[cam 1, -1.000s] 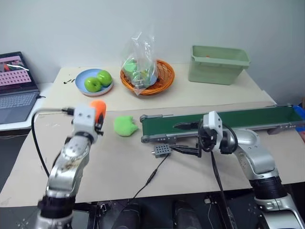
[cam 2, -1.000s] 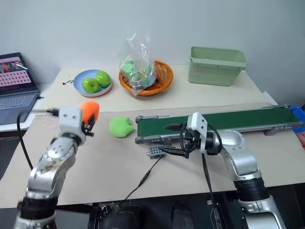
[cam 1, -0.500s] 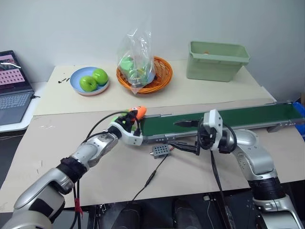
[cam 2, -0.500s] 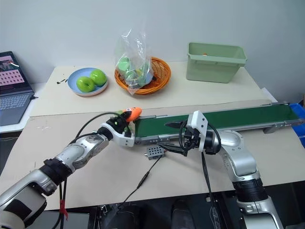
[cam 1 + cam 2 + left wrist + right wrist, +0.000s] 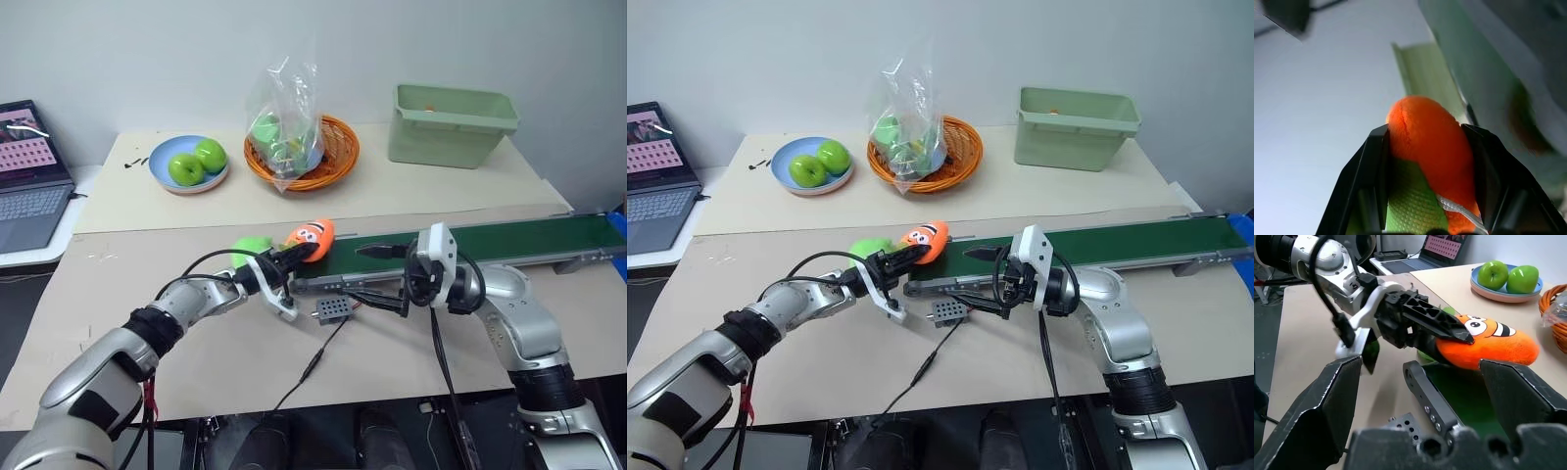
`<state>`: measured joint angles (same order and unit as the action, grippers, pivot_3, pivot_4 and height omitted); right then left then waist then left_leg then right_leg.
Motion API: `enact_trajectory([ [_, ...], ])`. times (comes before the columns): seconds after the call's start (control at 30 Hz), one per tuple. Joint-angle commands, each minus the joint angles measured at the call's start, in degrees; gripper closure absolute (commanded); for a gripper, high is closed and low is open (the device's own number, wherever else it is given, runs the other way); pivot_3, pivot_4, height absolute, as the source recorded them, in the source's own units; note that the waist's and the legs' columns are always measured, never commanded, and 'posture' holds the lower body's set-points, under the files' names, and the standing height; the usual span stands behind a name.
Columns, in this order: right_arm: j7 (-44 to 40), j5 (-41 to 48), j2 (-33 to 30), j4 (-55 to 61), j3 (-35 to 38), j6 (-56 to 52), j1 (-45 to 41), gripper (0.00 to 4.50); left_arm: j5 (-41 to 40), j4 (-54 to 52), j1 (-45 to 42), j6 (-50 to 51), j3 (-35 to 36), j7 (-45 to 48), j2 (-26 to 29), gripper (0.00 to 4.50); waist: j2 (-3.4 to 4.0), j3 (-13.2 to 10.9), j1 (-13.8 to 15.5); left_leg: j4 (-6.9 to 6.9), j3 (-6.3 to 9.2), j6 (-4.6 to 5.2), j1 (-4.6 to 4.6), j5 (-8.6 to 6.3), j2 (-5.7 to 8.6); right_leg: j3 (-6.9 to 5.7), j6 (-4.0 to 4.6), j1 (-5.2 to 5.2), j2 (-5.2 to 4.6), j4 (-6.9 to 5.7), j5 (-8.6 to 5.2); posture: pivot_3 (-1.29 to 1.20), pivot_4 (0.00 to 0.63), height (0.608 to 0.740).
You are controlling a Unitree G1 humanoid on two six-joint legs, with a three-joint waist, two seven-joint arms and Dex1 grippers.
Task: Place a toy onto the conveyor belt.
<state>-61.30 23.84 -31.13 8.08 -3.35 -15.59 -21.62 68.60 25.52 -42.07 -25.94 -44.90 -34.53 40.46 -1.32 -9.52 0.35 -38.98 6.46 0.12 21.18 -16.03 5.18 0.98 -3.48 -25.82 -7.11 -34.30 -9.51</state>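
Note:
The toy point(image 5: 312, 238), an orange carrot plush with a cartoon face, is pinched in my left gripper point(image 5: 297, 253), which is shut on it. It hangs just above the left end of the conveyor belt point(image 5: 509, 238), a long dark green belt in a grey frame. The left wrist view has the toy point(image 5: 1430, 147) wedged between the two black fingers. My right gripper point(image 5: 377, 279) stands open over the belt's front edge, a little right of the toy. Its wrist view faces the toy point(image 5: 1493, 347) and the belt's end roller point(image 5: 1425, 391).
A light green plush point(image 5: 250, 247) lies just left of the belt's end. A small grey box point(image 5: 331, 309) with a cable sits in front of the belt. At the back stand a plate of green apples point(image 5: 191, 164), an orange basket point(image 5: 333, 157), a green bin point(image 5: 451, 125) and a laptop point(image 5: 29, 176).
My left arm has swung to the right and down, rolling its wrist, and carried the toy from the table's left side to the belt's left end. The right arm has kept still.

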Motion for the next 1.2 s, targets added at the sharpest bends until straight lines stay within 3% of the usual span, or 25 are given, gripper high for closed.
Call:
enact_trajectory([
  [0.03,-0.5,1.0,0.2,0.8,0.8,1.3,-1.2,0.00,0.4,-1.7,0.3,-0.6,2.9,-2.4,1.2,2.21,0.00,0.0,-0.1,0.00,-0.06,0.01,-0.01,-0.01,0.00,0.03,0.00,-0.07,-0.03,-0.10,0.00,0.00,0.150,0.740],
  [0.3,-0.3,0.3,0.6,-0.6,0.6,2.1,-2.6,0.00,-1.3,4.1,0.4,-1.9,3.4,2.6,-0.2,2.21,0.00,0.0,-0.2,-0.10,-0.33,0.19,-0.09,-0.02,0.01,0.01,0.10,-0.25,-0.08,-0.68,0.06,0.00,0.150,0.740],
  [0.43,-0.2,0.4,0.6,-0.7,0.7,2.3,-2.8,0.00,-2.7,5.5,0.3,-3.3,3.7,4.4,-0.9,1.20,-0.01,0.0,-0.3,-0.14,-0.33,0.21,-0.08,-0.02,0.02,0.02,0.12,-0.26,-0.08,-0.70,0.07,0.00,0.150,0.740],
  [0.53,0.1,0.1,0.7,-1.1,0.8,2.4,-3.1,0.00,-1.8,6.1,0.2,-2.9,3.8,4.6,-1.3,0.07,-0.02,0.0,-0.4,-0.18,-0.35,0.22,-0.07,-0.02,0.02,0.02,0.13,-0.25,-0.10,-0.69,0.08,0.00,0.150,0.740],
  [0.93,0.2,0.1,0.7,-1.3,0.7,2.5,-3.2,0.00,-2.7,5.5,0.9,-4.0,4.7,6.3,-1.2,0.02,-0.02,0.0,-1.5,-0.18,-0.37,0.23,-0.18,-0.03,-0.04,0.04,0.16,-0.26,-0.10,-0.77,0.10,0.00,0.150,0.740],
  [1.2,-0.4,0.1,0.9,-2.5,0.6,2.9,-4.0,0.00,-5.9,0.4,6.0,-6.8,7.9,10.2,3.4,0.02,-0.01,0.1,-1.8,-0.18,-0.35,0.26,-0.36,-0.05,-0.12,0.09,0.22,-0.26,-0.11,-0.82,0.14,0.00,0.150,0.740],
])
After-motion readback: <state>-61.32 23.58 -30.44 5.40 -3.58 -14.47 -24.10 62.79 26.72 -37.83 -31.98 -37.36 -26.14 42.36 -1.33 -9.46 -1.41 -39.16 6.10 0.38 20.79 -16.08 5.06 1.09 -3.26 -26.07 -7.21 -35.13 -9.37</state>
